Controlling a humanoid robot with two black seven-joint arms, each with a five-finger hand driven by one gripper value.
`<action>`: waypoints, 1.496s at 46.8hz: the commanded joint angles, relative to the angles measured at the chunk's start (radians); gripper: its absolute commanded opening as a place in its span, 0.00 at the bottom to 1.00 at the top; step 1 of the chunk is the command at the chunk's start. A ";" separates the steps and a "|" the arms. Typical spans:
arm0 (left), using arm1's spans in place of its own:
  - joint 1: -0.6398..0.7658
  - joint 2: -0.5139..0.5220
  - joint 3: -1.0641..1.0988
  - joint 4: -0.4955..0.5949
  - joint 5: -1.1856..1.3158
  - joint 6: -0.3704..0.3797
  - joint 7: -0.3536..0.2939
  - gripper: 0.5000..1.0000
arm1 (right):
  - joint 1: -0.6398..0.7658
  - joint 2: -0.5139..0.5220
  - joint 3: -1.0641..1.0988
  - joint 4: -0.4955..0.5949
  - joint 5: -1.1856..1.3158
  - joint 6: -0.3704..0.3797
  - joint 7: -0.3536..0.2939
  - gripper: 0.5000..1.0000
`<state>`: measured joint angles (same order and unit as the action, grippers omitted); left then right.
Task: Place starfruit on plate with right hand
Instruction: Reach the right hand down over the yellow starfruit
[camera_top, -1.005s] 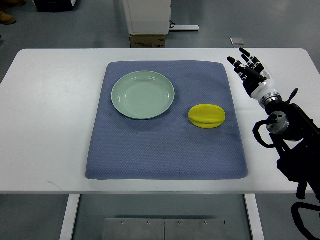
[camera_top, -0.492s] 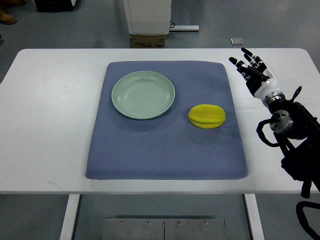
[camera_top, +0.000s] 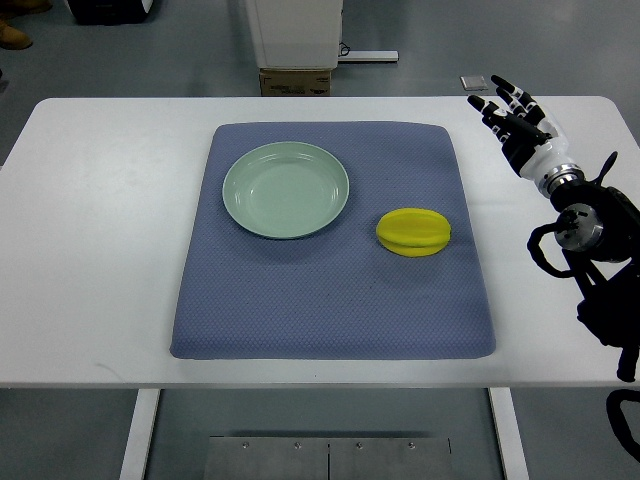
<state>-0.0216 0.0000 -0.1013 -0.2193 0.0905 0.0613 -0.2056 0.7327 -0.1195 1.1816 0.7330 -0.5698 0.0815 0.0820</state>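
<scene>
A yellow starfruit (camera_top: 413, 232) lies on the right part of the blue-grey mat (camera_top: 330, 290). The pale green plate (camera_top: 286, 189) sits on the mat's upper left, with nothing on it. My right hand (camera_top: 510, 112) hovers over the white table's back right area, well right of and beyond the starfruit, fingers spread and holding nothing. Its black arm (camera_top: 590, 250) runs down the right edge. The left arm is out of view.
The white table (camera_top: 100, 230) surrounds the mat on all sides. Beyond its far edge stand a cardboard box (camera_top: 295, 81) and a white cabinet base (camera_top: 295, 30). A small grey object (camera_top: 474, 83) lies on the floor behind the hand.
My right hand has drifted right and toward the table's far edge, away from the starfruit. Starfruit and plate have not moved.
</scene>
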 joint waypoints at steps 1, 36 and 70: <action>0.000 0.000 0.000 0.000 0.000 0.000 0.000 1.00 | 0.001 -0.025 -0.025 0.015 -0.010 0.041 -0.001 1.00; 0.000 0.000 0.000 0.000 0.000 0.000 0.000 1.00 | 0.059 -0.201 -0.355 0.195 -0.466 0.245 0.061 0.98; 0.000 0.000 0.000 0.000 0.000 0.000 0.000 1.00 | 0.070 -0.233 -0.594 0.256 -0.625 0.239 0.130 0.89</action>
<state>-0.0215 0.0000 -0.1013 -0.2194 0.0905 0.0614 -0.2055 0.8048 -0.3526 0.5879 0.9929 -1.1922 0.3224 0.2105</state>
